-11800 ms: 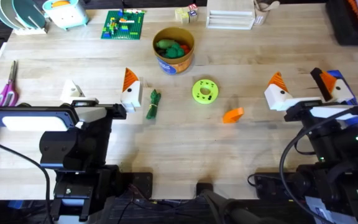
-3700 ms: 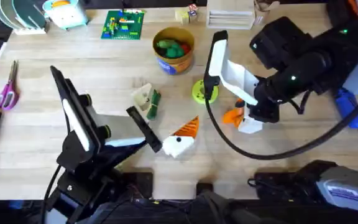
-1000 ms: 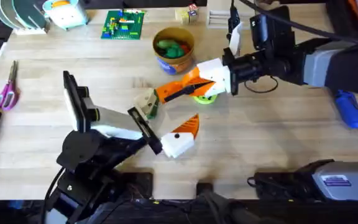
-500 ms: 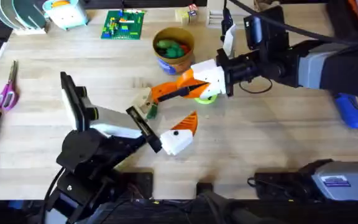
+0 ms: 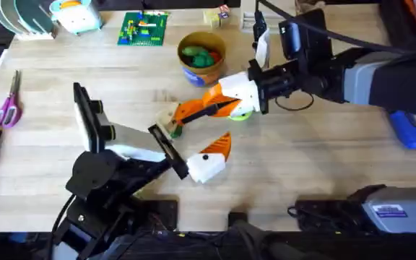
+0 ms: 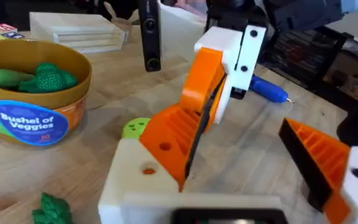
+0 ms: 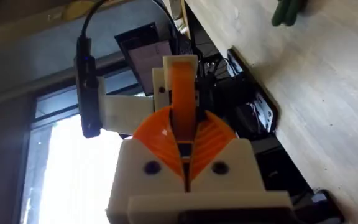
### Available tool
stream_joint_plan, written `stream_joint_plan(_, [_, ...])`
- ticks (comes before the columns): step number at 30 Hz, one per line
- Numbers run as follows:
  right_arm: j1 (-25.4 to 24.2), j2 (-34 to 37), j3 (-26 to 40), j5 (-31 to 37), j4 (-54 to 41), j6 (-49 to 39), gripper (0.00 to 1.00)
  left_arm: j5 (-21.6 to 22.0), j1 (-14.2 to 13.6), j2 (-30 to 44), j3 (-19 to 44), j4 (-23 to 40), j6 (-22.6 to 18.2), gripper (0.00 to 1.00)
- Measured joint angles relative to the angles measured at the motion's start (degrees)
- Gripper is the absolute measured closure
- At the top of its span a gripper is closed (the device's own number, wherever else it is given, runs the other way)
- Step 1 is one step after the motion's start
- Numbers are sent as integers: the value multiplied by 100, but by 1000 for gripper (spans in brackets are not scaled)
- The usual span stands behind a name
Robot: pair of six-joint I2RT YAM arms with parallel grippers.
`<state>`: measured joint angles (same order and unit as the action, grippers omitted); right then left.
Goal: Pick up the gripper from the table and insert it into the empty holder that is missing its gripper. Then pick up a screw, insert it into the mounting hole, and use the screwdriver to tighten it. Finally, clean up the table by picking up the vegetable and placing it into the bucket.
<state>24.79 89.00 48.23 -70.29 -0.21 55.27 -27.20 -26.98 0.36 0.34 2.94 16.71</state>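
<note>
The table (image 5: 323, 180) is pale wood. The right arm reaches in from the right edge toward the middle, and the right gripper (image 5: 193, 110) has its two orange fingers pressed together on the gripper (image 5: 186, 110), the loose orange ribbed finger. In the left wrist view that piece (image 6: 173, 140) sits right against the holder (image 6: 142, 180), the white block of the left gripper (image 5: 190, 144), with the right gripper's (image 6: 207, 102) fingers squeezing it from above. The left gripper lies near the table's middle, toward the near edge, its jaws spread wide, holding nothing; its one mounted orange finger (image 5: 219, 146) is well apart from the holder (image 5: 167, 119). The bucket (image 5: 202, 58) stands toward the far edge, green toys inside. The blue screwdriver (image 5: 406, 130) lies near the right edge. The vegetable (image 5: 175, 130) lies just beside the holder.
</note>
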Motion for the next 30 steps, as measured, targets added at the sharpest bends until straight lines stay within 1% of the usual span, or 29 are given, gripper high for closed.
stream_joint_plan(3, [123,-1,0,110,14,60,991,7,0,2,0,2,6,8])
stream_joint_plan(9, [447,-1,0,469,308,600,991,40,2,0,0,4,70,7])
stream_joint_plan(13, [468,-1,0,557,434,1006,991,54,23,0,0,4,70,8])
stream_joint_plan(17, [468,-1,0,626,446,1179,991,48,24,1,0,7,87,8])
stream_joint_plan(30, [507,-1,0,1088,494,1302,992,18,24,7,0,11,124,8])
